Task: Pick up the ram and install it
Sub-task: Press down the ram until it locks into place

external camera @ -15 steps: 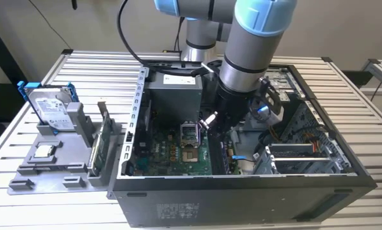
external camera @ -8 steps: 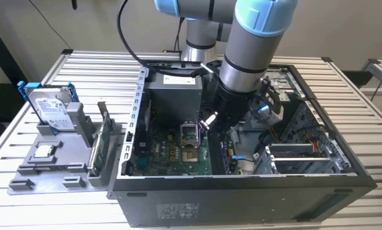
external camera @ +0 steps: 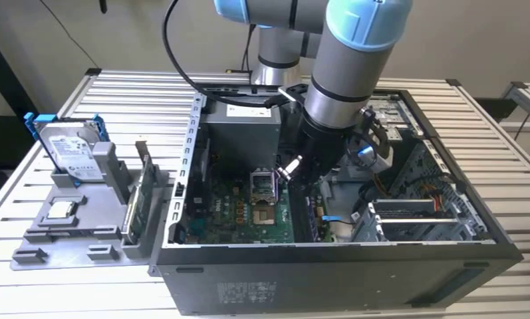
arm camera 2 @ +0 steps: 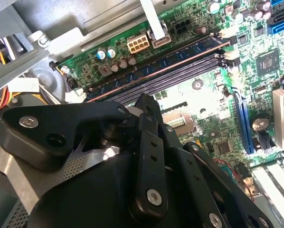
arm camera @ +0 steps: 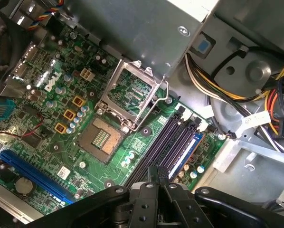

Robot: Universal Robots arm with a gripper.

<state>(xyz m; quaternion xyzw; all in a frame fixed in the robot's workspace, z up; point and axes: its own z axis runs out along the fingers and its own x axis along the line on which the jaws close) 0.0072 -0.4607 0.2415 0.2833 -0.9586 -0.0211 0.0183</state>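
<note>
The ram [arm camera 2: 156, 66] is a long dark-blue stick with a copper edge. It stands in the outermost of the black memory slots [arm camera 2: 180, 76] on the green motherboard. In the first wrist view the ram [arm camera: 192, 148] appears as a blue strip beside the empty black slots [arm camera: 165, 142]. My gripper [arm camera: 157, 172] hangs just above these slots, fingertips together, with nothing visible between them. In the exterior view the gripper [external camera: 293, 178] is deep inside the open computer case [external camera: 185, 166], over the board. The gripper [arm camera 2: 144, 100] sits to one side of the ram, apart from it.
An open CPU socket [arm camera: 101, 137] with its metal frame [arm camera: 135, 92] raised lies near the slots. Cable bundles [arm camera: 213, 90] and drive cages [external camera: 407, 212] crowd one side of the case. Outside, a grey holder [external camera: 78, 232] carries a hard drive [external camera: 70, 153] and a green card [external camera: 139, 196].
</note>
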